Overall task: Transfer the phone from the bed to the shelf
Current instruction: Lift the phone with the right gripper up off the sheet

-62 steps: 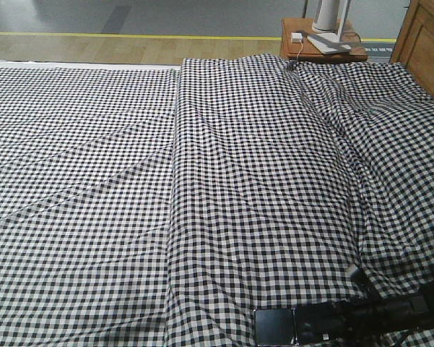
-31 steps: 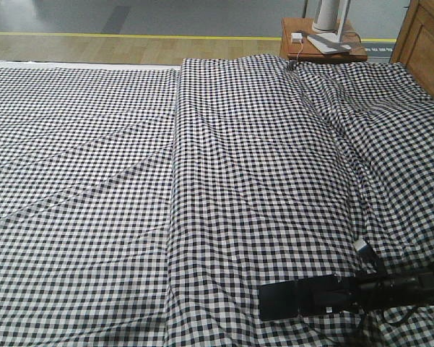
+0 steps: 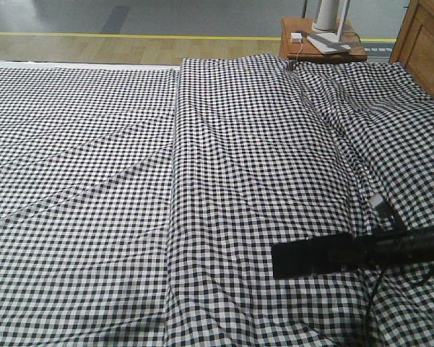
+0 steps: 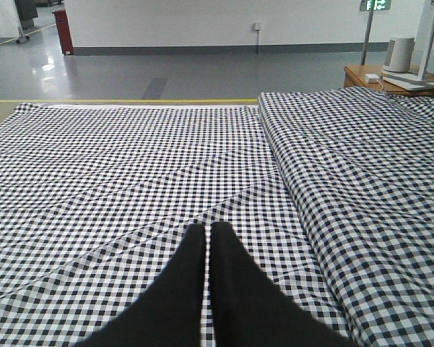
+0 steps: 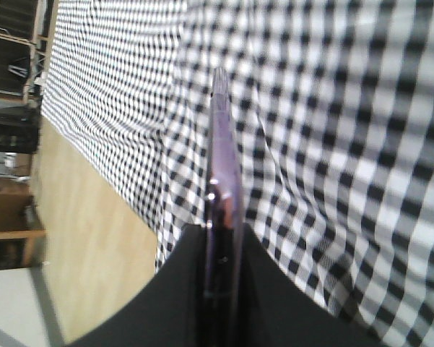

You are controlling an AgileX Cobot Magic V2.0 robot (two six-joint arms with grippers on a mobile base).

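The right hand (image 5: 221, 235) is clamped on the phone (image 5: 222, 166), which is seen edge-on in the right wrist view: a thin strip with a pinkish metal edge is pinched between the two dark fingers (image 5: 263, 282), and its far end sticks out beyond the fingertips. In the front-facing view the phone is shown as a dark slab at the tip of the black arm (image 3: 408, 244), which reaches in from the right side. It is held over the near right part of the bed (image 3: 94, 181), above the raised, wrinkled fold of gingham bedding. Whether the phone touches the cloth cannot be told. The left hand (image 4: 208, 238) is seen in its own wrist view with both dark fingers pressed together and nothing held between them; it is pointed across the flatter left stretch of the checked cover. At the far right corner of the bed a small reddish-brown tabletop (image 3: 297, 49) is seen, with white items standing on it. Beside it, a wooden panel (image 3: 426, 43) is cut off by the right edge of the picture. Beyond the bed, a yellow line (image 3: 130, 35) is painted across the floor.
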